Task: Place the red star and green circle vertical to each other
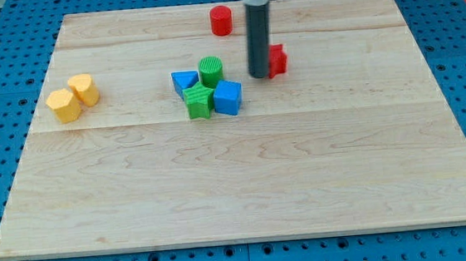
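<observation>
The red star (277, 59) lies right of centre near the view's top, partly hidden behind my rod. My tip (259, 76) touches or nearly touches the star's left side. The green circle (211, 70) stands upright to the left of my tip, about a rod's width or two away. It tops a tight cluster with a blue triangle (184, 83), a green star (199, 101) and a blue cube (228, 97).
A red cylinder (221, 20) stands near the board's top edge, above and left of my tip. Two yellow blocks (73, 97) sit together at the view's left. The wooden board (245, 179) lies on a blue pegboard.
</observation>
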{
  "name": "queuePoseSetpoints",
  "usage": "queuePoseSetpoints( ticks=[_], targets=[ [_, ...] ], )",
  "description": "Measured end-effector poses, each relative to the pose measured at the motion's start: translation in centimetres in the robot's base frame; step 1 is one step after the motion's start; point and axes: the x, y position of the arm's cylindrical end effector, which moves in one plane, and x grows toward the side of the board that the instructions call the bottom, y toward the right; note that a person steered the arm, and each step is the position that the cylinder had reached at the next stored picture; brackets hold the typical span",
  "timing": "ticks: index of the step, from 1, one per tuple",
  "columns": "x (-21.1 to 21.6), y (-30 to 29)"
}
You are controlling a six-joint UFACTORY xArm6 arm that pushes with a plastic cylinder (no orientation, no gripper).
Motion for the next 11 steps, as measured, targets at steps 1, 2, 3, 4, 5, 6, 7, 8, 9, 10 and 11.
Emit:
queuePoseSetpoints(
  ticks=[1,2,3,4,5,6,7,8,9,10,11],
  targets=[
    [2.3,6.0],
    [-0.5,7.9],
    [-4.9,-1.4],
    [-5.1,-7.1],
    [-3.9,-9.1],
    [-5.6,-14.1],
    [-9.3,-12.9],
    [-9.6,-18.7],
    [-11.2,-26.8],
    [-13.6,-22.4],
    [-13.7,-17.8]
  ],
)
